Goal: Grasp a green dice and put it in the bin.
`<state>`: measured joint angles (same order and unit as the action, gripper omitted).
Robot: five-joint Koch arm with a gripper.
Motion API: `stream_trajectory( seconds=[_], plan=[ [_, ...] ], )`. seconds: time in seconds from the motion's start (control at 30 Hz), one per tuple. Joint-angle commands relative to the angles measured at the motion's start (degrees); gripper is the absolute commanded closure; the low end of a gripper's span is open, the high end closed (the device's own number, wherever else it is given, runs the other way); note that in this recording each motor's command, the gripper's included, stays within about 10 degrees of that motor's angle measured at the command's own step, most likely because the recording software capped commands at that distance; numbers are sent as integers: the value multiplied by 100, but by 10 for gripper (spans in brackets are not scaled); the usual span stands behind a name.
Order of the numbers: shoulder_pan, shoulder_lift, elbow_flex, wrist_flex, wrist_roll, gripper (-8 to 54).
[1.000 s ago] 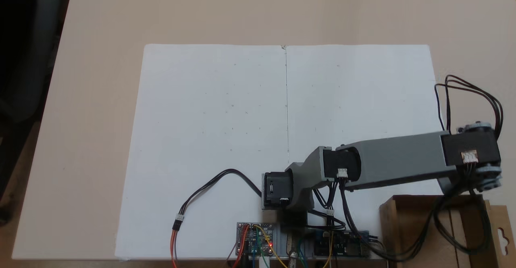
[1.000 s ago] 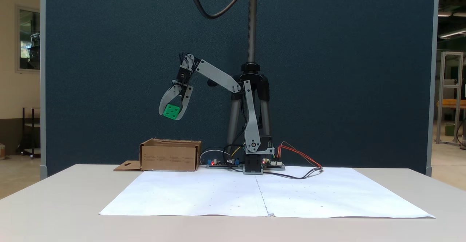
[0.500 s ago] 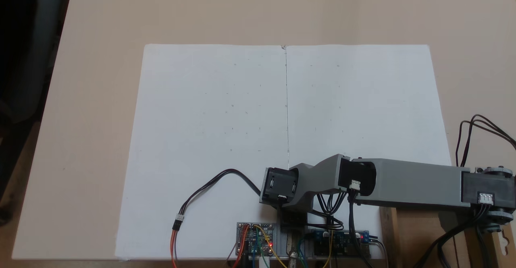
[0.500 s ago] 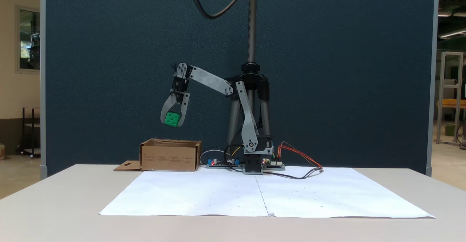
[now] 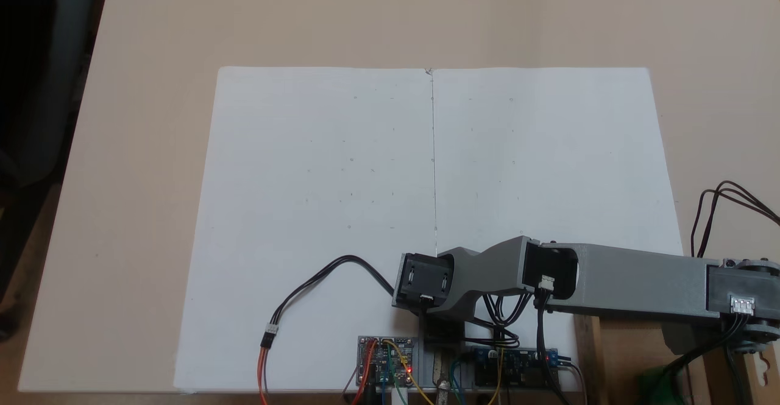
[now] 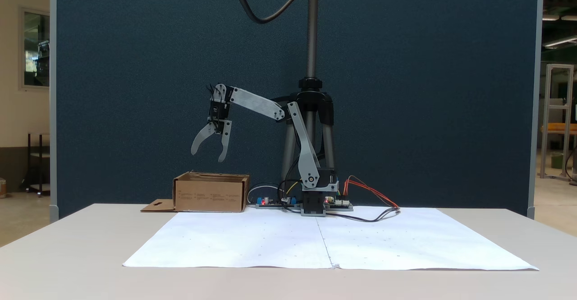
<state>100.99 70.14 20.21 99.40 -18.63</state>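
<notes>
Against a dark blue partition, the grey gripper [image 6: 206, 153] hangs spread and empty above the brown cardboard bin [image 6: 211, 194], where the small bright green plastic dice [image 5: 660, 388] lies, beside white paper sheets [image 6: 329, 243].

No legible text, brand or number. Bin [image 6: 211, 193] front wall carries row of small dark print, too small to read. Paper [image 6: 324, 241] on surface shows only faint dots, no writing. Circuit boards [image 5: 387, 361] by arm base: markings unresolved. White connector tags on arm: blank or unreadable.
</notes>
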Motion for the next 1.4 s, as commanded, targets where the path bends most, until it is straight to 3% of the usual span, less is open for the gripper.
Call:
stream_trajectory(
  seconds=[0.0, 0.37, 0.73, 1.37],
  plan=[
    [9, 141, -290, 352, -229, 55],
    [-606, 527, -281, -62, 422, 54],
    [-3375, 1441, -281, -70, 1529, 36],
    [-7743, 1854, 193, -703, 1925, 18]
  ],
)
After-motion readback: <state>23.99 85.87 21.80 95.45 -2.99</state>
